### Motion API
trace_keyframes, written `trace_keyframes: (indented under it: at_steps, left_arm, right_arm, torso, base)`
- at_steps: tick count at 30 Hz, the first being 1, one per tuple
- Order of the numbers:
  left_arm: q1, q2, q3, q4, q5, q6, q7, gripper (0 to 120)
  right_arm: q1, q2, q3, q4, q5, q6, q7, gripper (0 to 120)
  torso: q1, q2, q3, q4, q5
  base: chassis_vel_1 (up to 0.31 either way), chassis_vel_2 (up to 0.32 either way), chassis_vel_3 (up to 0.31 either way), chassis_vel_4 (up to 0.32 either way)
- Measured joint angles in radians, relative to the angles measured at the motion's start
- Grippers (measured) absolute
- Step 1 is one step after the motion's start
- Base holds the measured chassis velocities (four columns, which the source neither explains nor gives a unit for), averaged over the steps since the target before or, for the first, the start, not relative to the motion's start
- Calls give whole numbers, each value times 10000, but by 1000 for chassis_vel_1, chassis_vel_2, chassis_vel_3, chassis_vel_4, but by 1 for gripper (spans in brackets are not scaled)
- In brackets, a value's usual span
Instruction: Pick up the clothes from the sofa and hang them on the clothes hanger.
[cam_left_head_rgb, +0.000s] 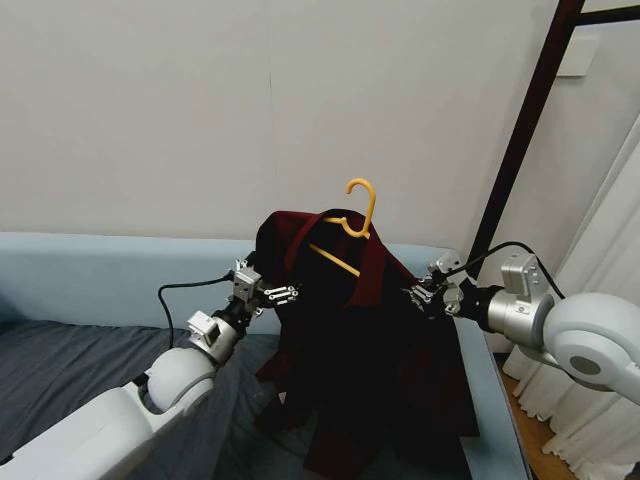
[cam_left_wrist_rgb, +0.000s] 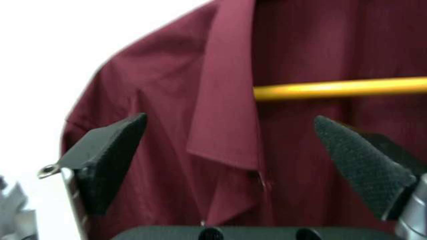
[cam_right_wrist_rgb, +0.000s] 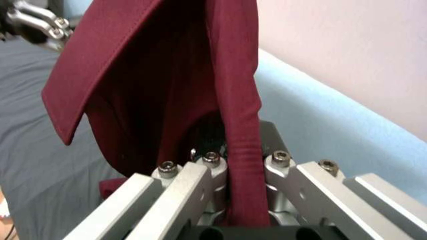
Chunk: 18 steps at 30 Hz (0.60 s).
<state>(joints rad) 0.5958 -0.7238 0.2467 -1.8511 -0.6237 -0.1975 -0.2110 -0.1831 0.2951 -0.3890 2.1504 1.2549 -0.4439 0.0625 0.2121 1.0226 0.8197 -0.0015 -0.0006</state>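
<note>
Shirt (cam_left_head_rgb: 360, 350) could slip off the hanger (cam_left_wrist_rgb: 340, 88) if the right gripper (cam_left_head_rgb: 416, 296), pinching its cloth, tugs. Left gripper (cam_left_head_rgb: 288, 293) gapes beside it.

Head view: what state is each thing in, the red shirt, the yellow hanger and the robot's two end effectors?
Red shirt: draped on the hanger, hanging down over the sofa.
Yellow hanger: tilted, inside the shirt's collar, hook free in the air.
Left end effector: open, fingers apart, facing the shirt's collar.
Right end effector: shut on a fold of the shirt.
</note>
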Motion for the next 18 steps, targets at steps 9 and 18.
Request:
trace_keyframes:
  at_steps: [9, 18]
  left_arm:
    - [-270, -277, 434, 300, -110, 142, -7, 68]
    - [-442, -625, 855, 597, -8, 200, 88, 35]
  right_arm:
    - [131, -24, -57, -11, 165, -41, 3, 3]
    - [469, -150, -1139, -64, -644, -124, -245, 3]
  torso:
    - [0, 0, 0, 5, -1]
    - [0, 0, 0, 3, -1]
  base:
    - [0, 0, 0, 0]
    - [0, 0, 0, 0]
